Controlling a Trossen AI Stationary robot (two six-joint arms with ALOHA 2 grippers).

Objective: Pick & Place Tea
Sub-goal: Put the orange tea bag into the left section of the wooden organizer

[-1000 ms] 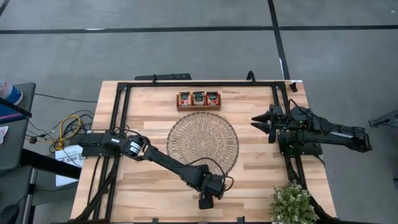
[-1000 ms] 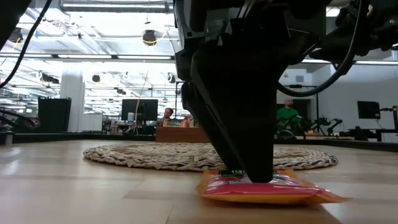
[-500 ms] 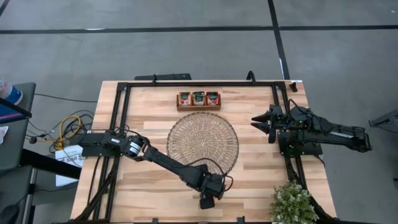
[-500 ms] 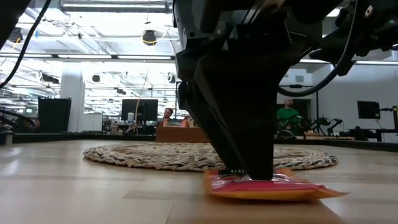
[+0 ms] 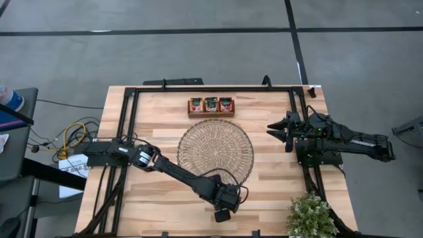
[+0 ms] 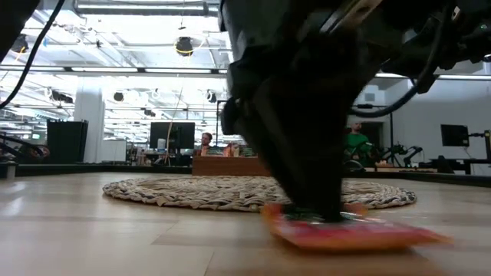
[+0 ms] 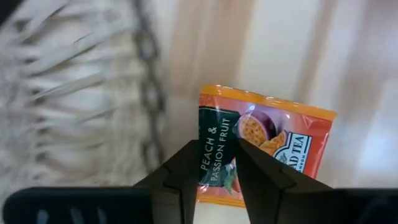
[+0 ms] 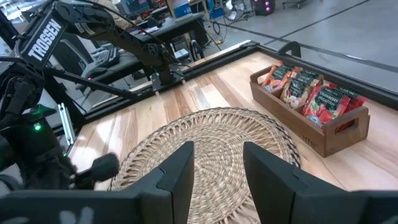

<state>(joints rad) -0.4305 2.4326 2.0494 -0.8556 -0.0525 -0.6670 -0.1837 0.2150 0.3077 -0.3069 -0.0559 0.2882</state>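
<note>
Tea here means one flat red-orange square sachet (image 7: pixel 263 149), lying on the pale wooden counter (image 5: pixel 158 198) just off the near edge of the large round woven mat (image 5: pixel 215 151). Largest first: the counter, then the mat at its middle, then the brown wooden compartment tray (image 5: pixel 211 106) beyond the mat, holding three more sachets side by side. The left gripper (image 7: pixel 219 169) stands directly over the loose sachet, its fingers narrowed onto one edge; whether the pinch has seated I cannot tell. The right gripper (image 5: pixel 277 129) waits well apart at the mat's far right, fingers spread. The left arm is clearly the nearer one.
</note>
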